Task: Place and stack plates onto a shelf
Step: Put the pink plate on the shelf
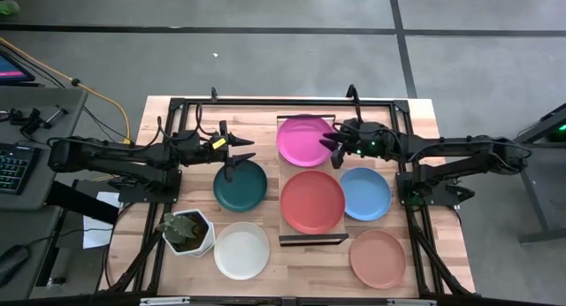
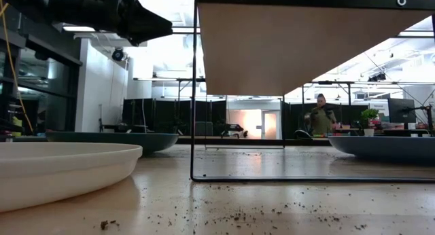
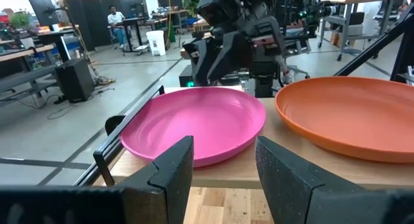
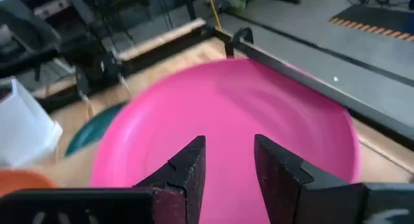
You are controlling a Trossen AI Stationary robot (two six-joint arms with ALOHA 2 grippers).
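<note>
Right gripper [image 1: 338,147] hung released over the pink plate [image 1: 305,140]; left gripper [image 1: 239,149] gaped too. You should've pinched its stiff, light, slick rim.

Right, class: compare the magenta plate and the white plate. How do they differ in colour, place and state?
The magenta plate is pink and lies on the shelf beside the coral plate; the white plate lies on the tabletop by the plant pot. The right hand is at the magenta plate's rim; no hand is near the white plate. Both are round, shallow and equal in size.

Right end effector [image 4: 229,162] fingers parted over magenta plate [image 4: 233,114], teal plate [image 4: 87,133] beyond
</note>
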